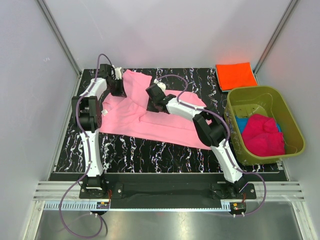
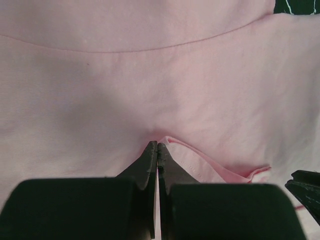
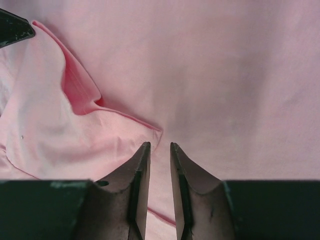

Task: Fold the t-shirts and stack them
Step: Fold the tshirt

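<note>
**A:** What do we see on the left?

**B:** We see the left gripper (image 2: pixel 157 145) down on the pink shirt (image 1: pixel 131 117). Its fingers (image 2: pixel 147 162) are pressed tight together. They pinch a little bit of pink cloth at their tips, and the cloth puckers up right there.

**A:** Where does the pink shirt lie?

**B:** It lies on the black table (image 1: pixel 150 150), across the left and the middle. It is not flat. We see a fold in it and some wrinkles.

**A:** And the right gripper?

**B:** The right gripper (image 3: pixel 156 145) is near the left one, over the same shirt. Its fingers (image 3: pixel 140 170) stand a little apart, with a thin gap. We see nothing held between them. The pink cloth lies under the tips, and a loose fold stands up just to their left. We cannot tell if the tips touch the cloth.

**A:** What do we see farther right?

**B:** The orange shirt (image 1: pixel 236 75) lies folded flat in the far right corner of the table, by itself. Just in front of it sits the green tub (image 1: pixel 255 89), at the right edge.

**A:** What is in the tub?

**B:** We see the blue shirt (image 1: pixel 242 123) and the magenta shirt (image 1: pixel 262 135) in a heap. The magenta one lies on top, so only a bit of blue shows.
</note>
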You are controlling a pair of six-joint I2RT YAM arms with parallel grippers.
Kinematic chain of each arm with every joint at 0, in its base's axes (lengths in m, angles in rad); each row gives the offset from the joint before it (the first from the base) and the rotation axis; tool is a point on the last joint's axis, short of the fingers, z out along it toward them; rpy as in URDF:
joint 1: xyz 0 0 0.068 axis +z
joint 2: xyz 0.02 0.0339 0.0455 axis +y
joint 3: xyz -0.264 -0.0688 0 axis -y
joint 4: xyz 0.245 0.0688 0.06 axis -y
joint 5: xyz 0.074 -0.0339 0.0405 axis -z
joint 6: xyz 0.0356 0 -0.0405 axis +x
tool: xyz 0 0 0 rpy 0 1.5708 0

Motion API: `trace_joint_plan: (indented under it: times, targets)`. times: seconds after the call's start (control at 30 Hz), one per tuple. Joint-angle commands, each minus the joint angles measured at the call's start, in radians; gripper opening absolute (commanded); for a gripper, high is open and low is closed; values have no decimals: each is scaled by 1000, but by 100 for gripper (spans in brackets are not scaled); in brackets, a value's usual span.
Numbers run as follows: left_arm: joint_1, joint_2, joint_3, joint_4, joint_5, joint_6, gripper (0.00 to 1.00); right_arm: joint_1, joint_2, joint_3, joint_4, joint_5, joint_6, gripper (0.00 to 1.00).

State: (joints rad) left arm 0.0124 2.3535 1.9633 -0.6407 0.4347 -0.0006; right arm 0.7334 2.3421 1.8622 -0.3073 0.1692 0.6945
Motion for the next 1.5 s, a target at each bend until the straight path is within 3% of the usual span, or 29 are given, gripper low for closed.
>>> trace_joint_plan:
  times: [0.0,0.67,0.87,1.47]
  targets:
    - [3,-39,26,39,-31,-24,0,4,23,63,36,-7,25,29]
    - [8,-33,-7,64,-67,-55,0,6,88,107,33,-51,22,29]
    - [8,-30,-4,70,-70,-65,0,6,83,103,34,-45,8,0]
    - [-3,-17,52,76,-85,-102,0,4,-13,23,33,42,0,0]
